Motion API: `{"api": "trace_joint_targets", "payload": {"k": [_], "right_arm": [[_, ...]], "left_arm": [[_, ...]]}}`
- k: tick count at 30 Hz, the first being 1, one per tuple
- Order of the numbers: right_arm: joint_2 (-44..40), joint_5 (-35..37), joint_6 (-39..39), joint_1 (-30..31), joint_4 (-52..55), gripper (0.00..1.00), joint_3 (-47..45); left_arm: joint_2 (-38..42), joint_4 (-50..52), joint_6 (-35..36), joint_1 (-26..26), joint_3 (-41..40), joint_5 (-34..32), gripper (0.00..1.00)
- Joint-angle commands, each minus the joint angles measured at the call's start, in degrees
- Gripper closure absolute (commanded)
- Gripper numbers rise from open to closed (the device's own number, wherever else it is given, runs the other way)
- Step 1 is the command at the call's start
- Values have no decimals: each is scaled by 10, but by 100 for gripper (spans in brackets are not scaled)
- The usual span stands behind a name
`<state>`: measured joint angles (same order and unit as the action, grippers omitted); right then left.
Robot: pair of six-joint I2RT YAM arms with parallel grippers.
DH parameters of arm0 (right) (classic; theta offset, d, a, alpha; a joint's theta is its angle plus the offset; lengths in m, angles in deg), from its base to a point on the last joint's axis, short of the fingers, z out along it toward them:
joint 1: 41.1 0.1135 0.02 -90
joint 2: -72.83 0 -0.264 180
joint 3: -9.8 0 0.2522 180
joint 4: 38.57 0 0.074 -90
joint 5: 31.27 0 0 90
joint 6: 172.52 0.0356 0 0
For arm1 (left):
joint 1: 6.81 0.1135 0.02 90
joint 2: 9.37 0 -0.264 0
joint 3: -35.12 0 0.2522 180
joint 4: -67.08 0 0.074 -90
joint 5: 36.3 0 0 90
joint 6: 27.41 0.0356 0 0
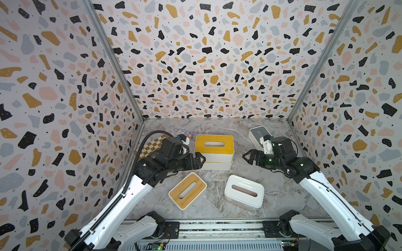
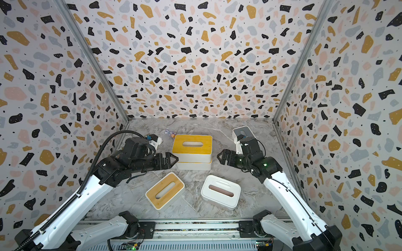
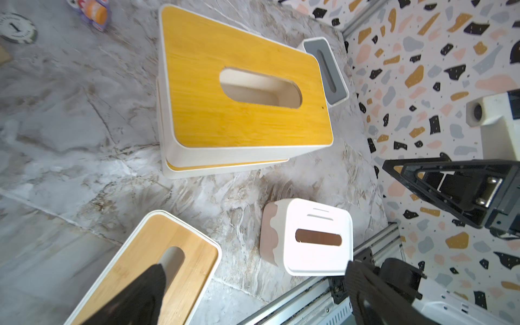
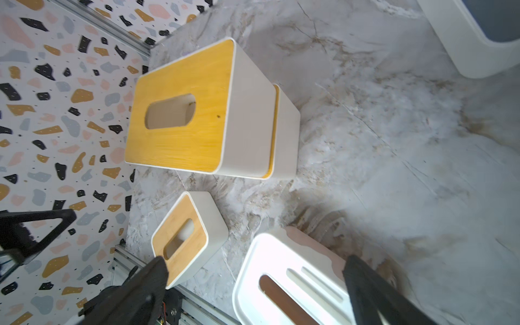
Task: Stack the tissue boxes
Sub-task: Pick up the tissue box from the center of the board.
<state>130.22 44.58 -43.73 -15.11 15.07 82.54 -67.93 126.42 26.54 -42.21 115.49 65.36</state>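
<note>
Two yellow-lidded tissue boxes stand stacked at the back middle, the upper one slightly offset on the lower one. A light-wood-lidded box and an all-white box with pink sides lie apart nearer the front. A grey-lidded box sits at the back right, partly hidden by my right wrist. My left gripper hovers open just left of the stack. My right gripper hovers open to its right. Both hold nothing; in the wrist views the left gripper and the right gripper show wide gaps.
A brown-and-cream checkered chessboard lies at the back left under my left arm. A small colourful toy and a poker chip lie near it. Patterned walls close three sides; a metal rail runs along the front.
</note>
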Motion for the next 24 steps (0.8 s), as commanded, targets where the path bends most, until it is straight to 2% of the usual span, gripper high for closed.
{"api": "trace_joint_targets", "payload": {"k": [1,7,11,18,21,24], "right_arm": [[-32,50,23,1,87,1,-19],[-85,67,51,0,138,1,-58],[-119,74,77,0,157,1,-95],[-170,23,105,1,126,1,-186],[-192,-18,111,1,88,1,-229],[-198,-29,114,1,79,1,-248]], "left_arm": [[0,-11,-13,-42,-22,8,0],[-34,-73,-41,-121,-61,13,0],[-55,-147,-68,-156,-102,17,0],[-114,-227,-84,-195,-147,0,0],[-138,-271,-91,-200,-163,9,0],[-159,-301,-93,-206,-170,7,0]]}}
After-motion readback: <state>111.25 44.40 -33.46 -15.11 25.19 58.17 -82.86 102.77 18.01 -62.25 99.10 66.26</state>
